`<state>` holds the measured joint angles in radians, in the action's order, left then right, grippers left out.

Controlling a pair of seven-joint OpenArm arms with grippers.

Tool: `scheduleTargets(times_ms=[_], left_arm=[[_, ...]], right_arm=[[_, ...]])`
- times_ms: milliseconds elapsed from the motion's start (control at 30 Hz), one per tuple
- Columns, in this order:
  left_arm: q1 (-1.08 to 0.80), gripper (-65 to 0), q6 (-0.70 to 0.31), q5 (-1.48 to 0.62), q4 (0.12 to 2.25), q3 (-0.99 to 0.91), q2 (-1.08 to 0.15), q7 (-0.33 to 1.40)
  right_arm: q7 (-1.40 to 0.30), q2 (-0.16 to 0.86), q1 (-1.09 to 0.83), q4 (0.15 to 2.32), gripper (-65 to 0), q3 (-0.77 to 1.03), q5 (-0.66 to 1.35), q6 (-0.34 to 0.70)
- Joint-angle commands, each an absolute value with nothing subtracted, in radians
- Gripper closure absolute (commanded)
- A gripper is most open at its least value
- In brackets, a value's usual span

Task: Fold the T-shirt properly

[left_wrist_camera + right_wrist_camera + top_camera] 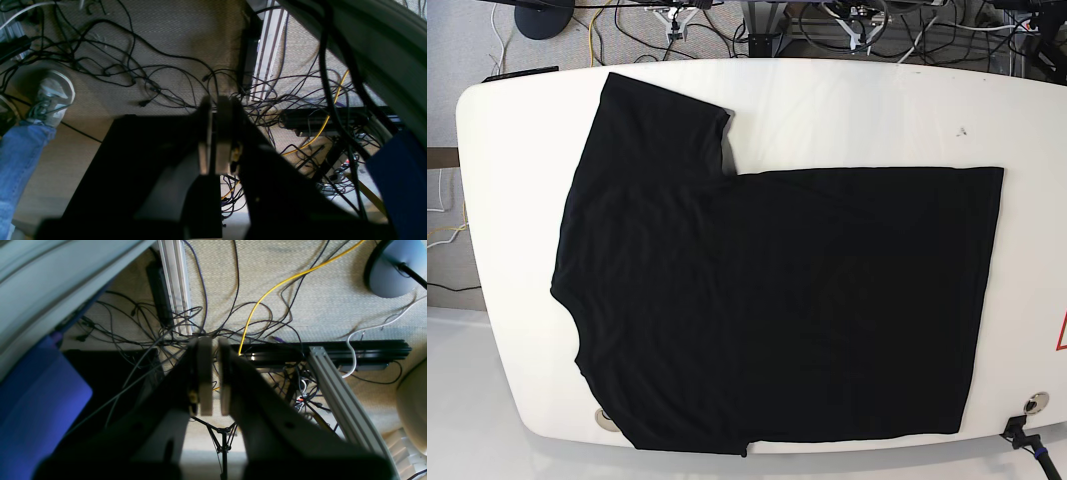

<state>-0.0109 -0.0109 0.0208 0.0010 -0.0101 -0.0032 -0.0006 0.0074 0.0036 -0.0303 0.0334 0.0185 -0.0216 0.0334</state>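
T-shirt (777,300) lies flat on the surface (847,110), ready for folding; left claw (215,133) and right claw (213,376) closed, empty, parked off-table

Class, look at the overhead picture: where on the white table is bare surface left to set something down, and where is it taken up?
Bare table runs along the far edge, beyond the T-shirt body and beside its far sleeve. A narrow strip lies past the hem on the view's right, another left of the collar. The middle and near edge are covered.
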Motion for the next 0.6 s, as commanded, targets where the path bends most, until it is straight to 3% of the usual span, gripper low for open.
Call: scheduleTargets(times_ms=[0,433,567], left_arm=[[-0.009,-1.2,-0.010,0.023,0.000,-0.008,-0.003,-0.005],[-0.012,-2.5,-0.014,0.018,0.000,-0.010,-0.009,-0.028],[-0.015,-0.2,-0.012,0.041,0.003,-0.010,-0.006,-0.010]], right_arm=[[0.010,0.008,-0.034,0.033,-3.1,0.020,-0.027,0.040],[0.017,0.009,-0.048,0.035,-3.1,0.018,-0.022,0.039],[0.029,0.010,-0.046,0.045,-2.3,0.018,-0.016,0.042]])
